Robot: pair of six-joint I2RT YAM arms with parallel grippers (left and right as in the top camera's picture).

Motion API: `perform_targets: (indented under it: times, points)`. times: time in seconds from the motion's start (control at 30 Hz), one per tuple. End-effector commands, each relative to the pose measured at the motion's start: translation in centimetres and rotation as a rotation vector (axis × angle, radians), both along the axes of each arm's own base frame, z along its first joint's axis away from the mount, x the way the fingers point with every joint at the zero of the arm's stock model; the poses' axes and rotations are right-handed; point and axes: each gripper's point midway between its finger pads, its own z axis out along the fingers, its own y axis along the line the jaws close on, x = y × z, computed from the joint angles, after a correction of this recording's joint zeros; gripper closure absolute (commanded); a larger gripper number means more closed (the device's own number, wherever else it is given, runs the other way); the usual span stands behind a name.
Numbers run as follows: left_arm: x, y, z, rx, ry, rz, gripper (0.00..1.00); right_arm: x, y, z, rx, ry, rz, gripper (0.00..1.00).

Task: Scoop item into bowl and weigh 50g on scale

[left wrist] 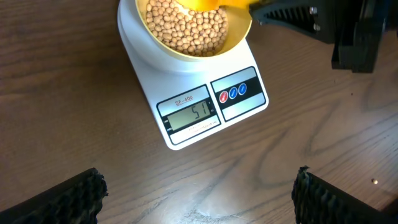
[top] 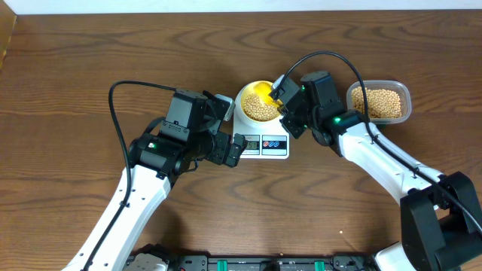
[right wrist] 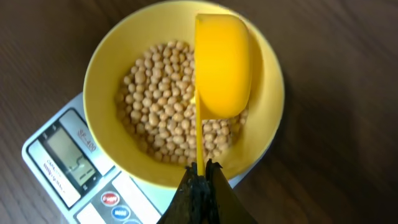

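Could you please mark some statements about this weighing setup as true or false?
1. The yellow bowl sits on the scale. True.
2. The scale's display reads 30. False: it reads 51.
3. The right end effector holds a yellow scoop over the soybeans in the bowl. True.
4. The left end effector grips the bowl. False: it is open, empty and apart from the bowl.
5. The clear tub is empty. False: it holds soybeans.

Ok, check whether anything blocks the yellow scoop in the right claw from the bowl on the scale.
Nothing visible does. The right claw holds the yellow plastic scoop by its thin handle directly over the round yellow bowl, with small tan beans inside, on the white flat kitchen scale.
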Motion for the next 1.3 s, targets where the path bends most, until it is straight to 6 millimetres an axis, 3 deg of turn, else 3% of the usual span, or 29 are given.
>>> perform_targets:
  times: [0.0, 0.97, 1.27]
  points:
    - [0.1, 0.2, 0.0, 0.011, -0.01, -0.003, 0.02, -0.8, 0.8, -0.3, 0.001, 0.02, 0.04, 0.99]
    - [0.1, 0.2, 0.0, 0.011, -0.01, -0.003, 0.02, -1.7, 2.1, 0.2, 0.068, 0.046, 0.095, 0.99]
    - [0.1, 0.2, 0.0, 0.011, -0.01, -0.003, 0.02, -1.1, 2.2, 0.7, 0.117, 0.056, 0.044, 0.99]
